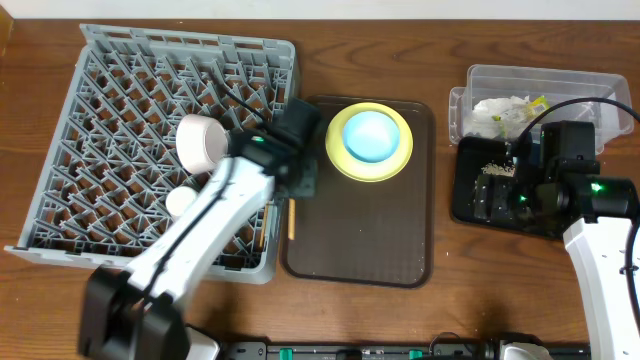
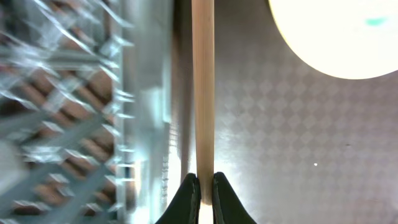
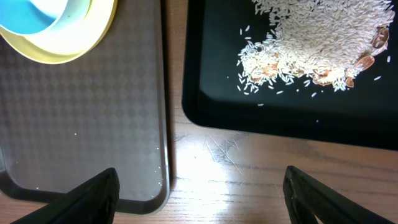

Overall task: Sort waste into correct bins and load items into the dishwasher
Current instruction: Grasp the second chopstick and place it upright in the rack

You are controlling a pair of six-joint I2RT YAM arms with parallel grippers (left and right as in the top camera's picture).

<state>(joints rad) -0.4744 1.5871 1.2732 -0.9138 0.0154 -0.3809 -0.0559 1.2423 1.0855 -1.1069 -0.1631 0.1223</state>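
My left gripper (image 1: 298,188) (image 2: 203,186) is shut on a thin wooden chopstick (image 1: 291,220) (image 2: 203,87) at the left edge of the brown tray, beside the grey dish rack (image 1: 110,90) (image 2: 74,112). The rack holds a white-pinkish bowl (image 1: 200,142) and a small white cup (image 1: 180,202). The light blue bowl (image 1: 371,135) sits on the yellow plate (image 1: 345,160) (image 2: 336,31) (image 3: 68,50). My right gripper (image 1: 493,195) (image 3: 199,193) is open and empty by the black tray (image 1: 465,210) (image 3: 280,106), which holds white rice grains and some brown bits. The clear tub (image 1: 590,85) holds the white napkin (image 1: 500,108) and yellow-green wrapper (image 1: 537,103).
The brown serving tray (image 1: 360,240) (image 2: 280,137) (image 3: 81,124) lies between the rack and the black tray. A narrow strip of bare wooden table (image 3: 211,155) separates it from the black tray. My left arm reaches over the rack's right front corner.
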